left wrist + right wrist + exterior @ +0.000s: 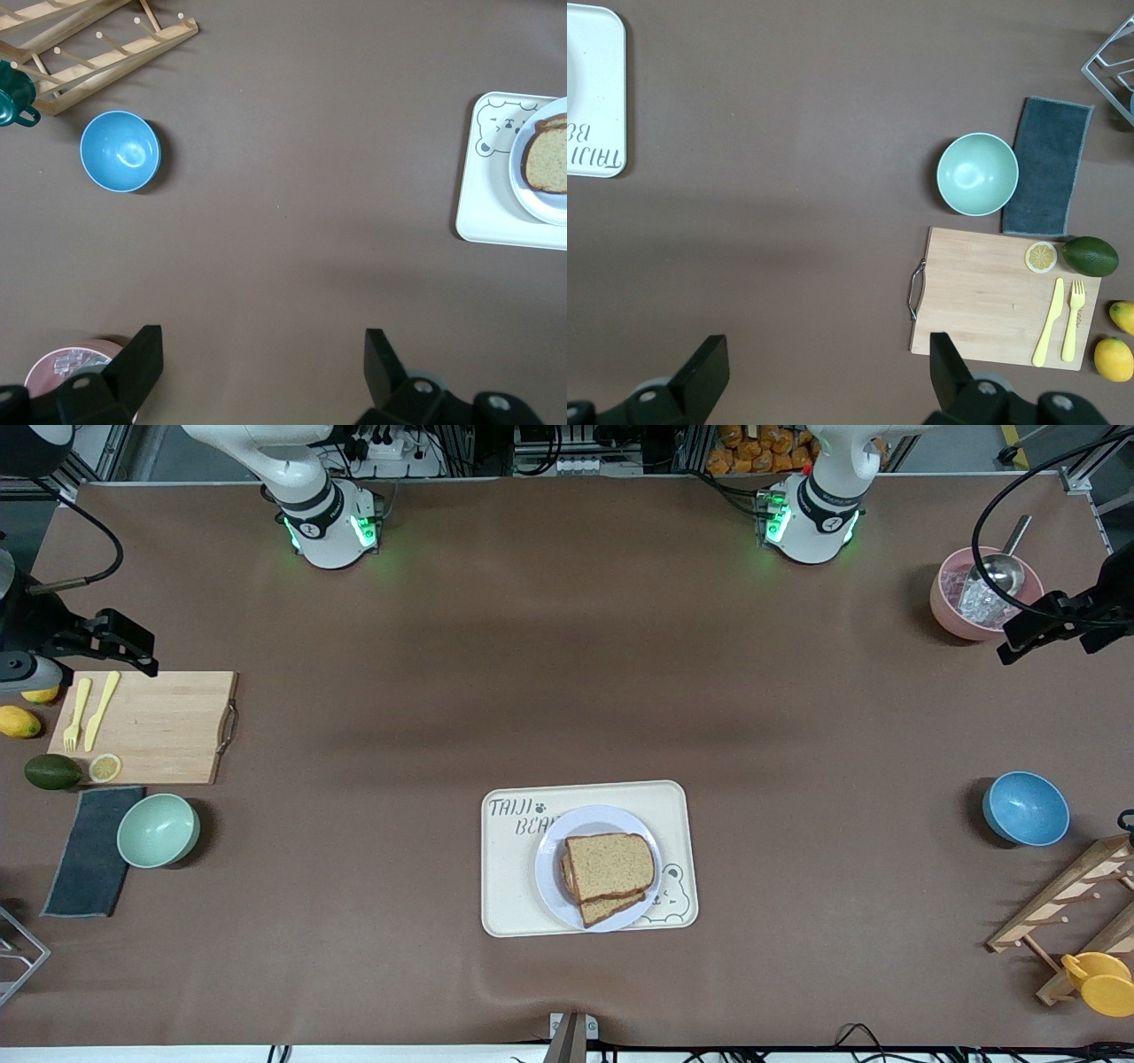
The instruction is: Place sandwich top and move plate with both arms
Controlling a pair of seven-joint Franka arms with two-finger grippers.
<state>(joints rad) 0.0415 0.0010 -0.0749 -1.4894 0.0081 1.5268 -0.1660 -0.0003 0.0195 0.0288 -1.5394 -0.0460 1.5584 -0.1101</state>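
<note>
The sandwich top (611, 865), a plain brown slice, lies on another slice on the pale plate (554, 850). The plate sits on the cream bear tray (505, 895) in the middle of the table, near the front camera. The bread (549, 159) and the tray (487, 204) also show in the left wrist view. My left gripper (1032, 629) (263, 341) is open and empty, over bare table beside the pink bowl. My right gripper (133, 646) (828, 347) is open and empty, over the table by the cutting board. Both are far from the plate.
At the left arm's end are a pink bowl with a scoop (979, 598), a blue bowl (1026, 808), a wooden rack (1072, 903) and a yellow cup (1103, 983). At the right arm's end are a cutting board (151, 726), a green bowl (158, 830) and a grey cloth (89, 850).
</note>
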